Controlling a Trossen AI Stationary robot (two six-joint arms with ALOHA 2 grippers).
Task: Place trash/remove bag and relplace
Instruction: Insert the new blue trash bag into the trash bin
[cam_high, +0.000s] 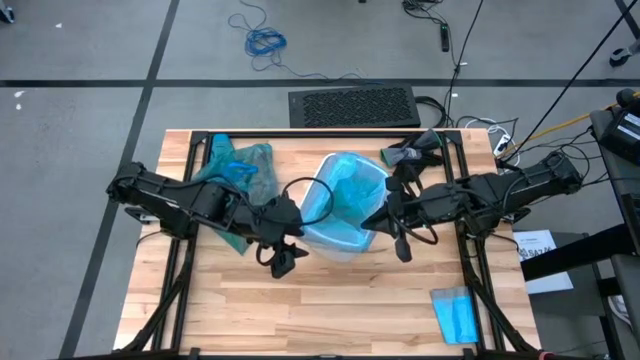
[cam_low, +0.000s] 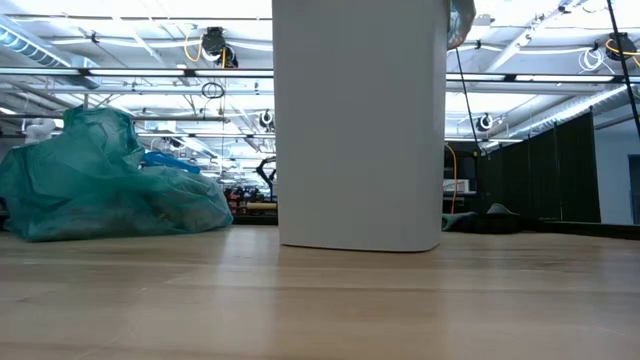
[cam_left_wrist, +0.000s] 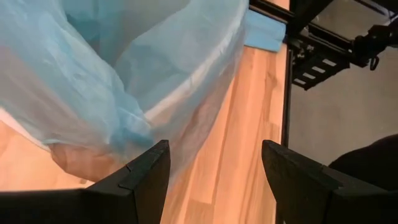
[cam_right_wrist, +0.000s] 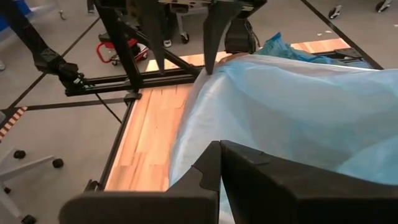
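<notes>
One white bin (cam_low: 360, 130), one teal bag (cam_low: 100, 185), seemingly full, two grippers

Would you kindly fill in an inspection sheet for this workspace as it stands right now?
Surface: wooden table, mostly bare at the front.
Job's things: white bin at table centre, with a pale blue liner draped over its rim; teal-green bag, bulging, lies at the left rear. No loose trash seen.
Clutter: folded blue sheet at the front right corner.
Grippers: left gripper at the bin's left side, jaws open, holding nothing; right gripper at the bin's right side, jaws shut against the liner, grip not confirmed.
Cables: blue cable coil and dark leads on the floor behind.
Surroundings: black mat behind the table; no person seen.
</notes>
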